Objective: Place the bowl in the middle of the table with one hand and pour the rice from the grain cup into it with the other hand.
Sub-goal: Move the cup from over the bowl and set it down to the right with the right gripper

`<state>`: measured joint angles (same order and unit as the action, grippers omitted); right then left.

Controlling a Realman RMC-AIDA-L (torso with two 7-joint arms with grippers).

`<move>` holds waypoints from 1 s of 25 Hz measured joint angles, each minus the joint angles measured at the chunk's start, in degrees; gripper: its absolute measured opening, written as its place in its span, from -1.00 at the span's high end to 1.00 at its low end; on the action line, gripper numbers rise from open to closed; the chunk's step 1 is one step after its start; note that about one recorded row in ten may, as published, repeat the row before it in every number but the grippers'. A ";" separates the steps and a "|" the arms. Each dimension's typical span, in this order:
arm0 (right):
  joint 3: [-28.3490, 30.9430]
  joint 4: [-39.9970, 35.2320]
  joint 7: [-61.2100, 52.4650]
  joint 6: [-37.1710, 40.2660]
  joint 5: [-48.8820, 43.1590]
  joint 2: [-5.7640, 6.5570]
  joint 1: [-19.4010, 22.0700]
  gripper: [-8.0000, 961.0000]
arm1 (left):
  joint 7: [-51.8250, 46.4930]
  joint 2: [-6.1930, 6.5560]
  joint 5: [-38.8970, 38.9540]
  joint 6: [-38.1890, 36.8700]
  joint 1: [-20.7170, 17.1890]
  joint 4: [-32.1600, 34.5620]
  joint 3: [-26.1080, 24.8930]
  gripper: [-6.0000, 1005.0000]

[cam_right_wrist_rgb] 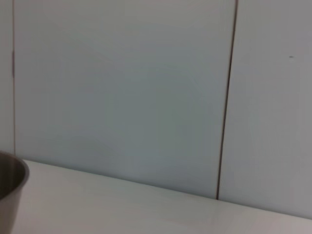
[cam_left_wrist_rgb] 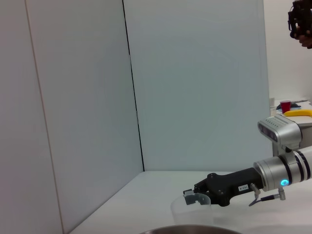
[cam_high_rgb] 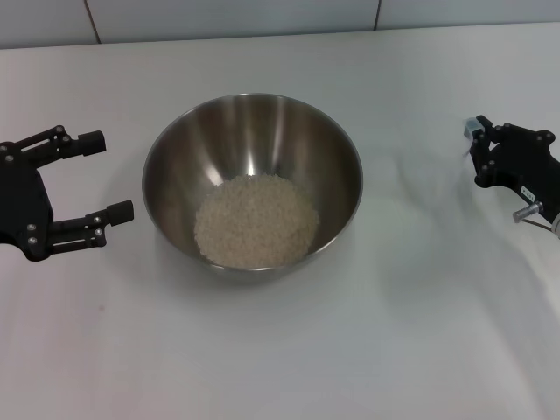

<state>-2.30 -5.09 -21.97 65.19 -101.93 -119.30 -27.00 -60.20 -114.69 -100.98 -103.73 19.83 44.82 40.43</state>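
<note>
Left gripper (cam_high_rgb: 98, 180): jaws spread, empty, at bowl's 9 o'clock. Right gripper (cam_left_wrist_rgb: 195, 198) at 3 o'clock: pinching grain cup (cam_left_wrist_rgb: 191, 207), apparently emptied. Bowl (cam_high_rgb: 253, 133) mid-counter (cam_high_rgb: 280, 359), rice (cam_high_rgb: 255, 220) inside. Pour judged complete; only cup set-down left.

The bowl (cam_high_rgb: 252, 184) is shiny brushed silver steel, with bright streaks of reflection on its inner wall and a darker grey band toward the rim. The rice (cam_high_rgb: 255, 220) in it is off-white, a grainy speckled heap. The table (cam_high_rgb: 280, 350) is plain white, unpatterned. The left gripper (cam_high_rgb: 103, 177) is matt black with small silver screw heads. The right gripper (cam_high_rgb: 474, 144) is black too, on a silver-grey arm (cam_left_wrist_rgb: 285, 173) that carries a small blue light. The grain cup (cam_left_wrist_rgb: 191, 207) is clear and colourless. The wall panels (cam_right_wrist_rgb: 122, 92) are pale grey-blue with thin dark seams
</note>
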 joint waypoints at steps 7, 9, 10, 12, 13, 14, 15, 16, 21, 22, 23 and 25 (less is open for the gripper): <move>0.13 -0.01 -0.43 -1.72 0.06 0.03 -0.12 0.73 | 0.00 0.00 -0.07 -0.07 0.06 0.00 0.00 -0.66; 0.23 -0.01 -0.54 -2.07 0.07 0.04 -0.22 0.66 | 0.00 0.01 -0.12 -0.07 0.05 0.00 0.00 -0.66; 0.22 -0.01 -0.57 -2.06 0.07 0.04 -0.21 0.58 | 0.00 0.03 -0.13 -0.07 0.06 0.00 -0.01 -0.66; 0.23 -0.01 -0.59 -1.98 0.07 0.04 -0.15 0.42 | 0.00 0.04 -0.13 -0.07 0.05 0.00 -0.01 -0.66; 0.17 -0.01 -0.61 -1.70 0.07 0.04 0.01 0.35 | 0.00 0.07 -0.13 -0.06 0.05 0.00 -0.01 -0.66; 0.17 -0.01 -0.61 -1.70 0.07 0.04 0.01 0.25 | 0.00 0.11 -0.13 -0.04 0.04 0.00 -0.01 -0.66; 0.12 -0.01 -0.59 -1.52 0.07 0.04 0.12 0.15 | 0.00 0.12 -0.13 -0.04 0.04 0.00 -0.01 -0.66; 0.09 0.01 -0.59 -1.45 0.07 0.03 0.18 0.05 | 0.00 0.14 -0.13 -0.01 0.03 0.00 -0.01 -0.66; -0.25 0.46 -0.26 -1.63 0.07 -0.01 0.48 -0.33 | 0.04 0.24 -0.13 0.05 0.03 0.00 0.01 -0.66; -0.25 0.59 -0.23 -1.64 0.07 -0.02 0.62 -0.39 | 0.05 0.25 -0.13 0.04 0.03 0.00 0.03 -0.66; -0.21 0.67 -0.22 -1.64 0.07 -0.06 0.93 -0.45 | 0.06 0.26 -0.13 0.02 0.03 0.00 0.07 -0.66; -0.19 0.70 -0.22 -1.64 0.07 -0.10 1.35 -0.45 | 0.07 0.26 -0.13 0.02 0.03 0.00 0.08 -0.66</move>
<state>-2.50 -4.39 -22.19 63.55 -101.86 -119.40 -25.65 -60.13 -114.43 -101.11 -103.71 19.86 44.82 40.51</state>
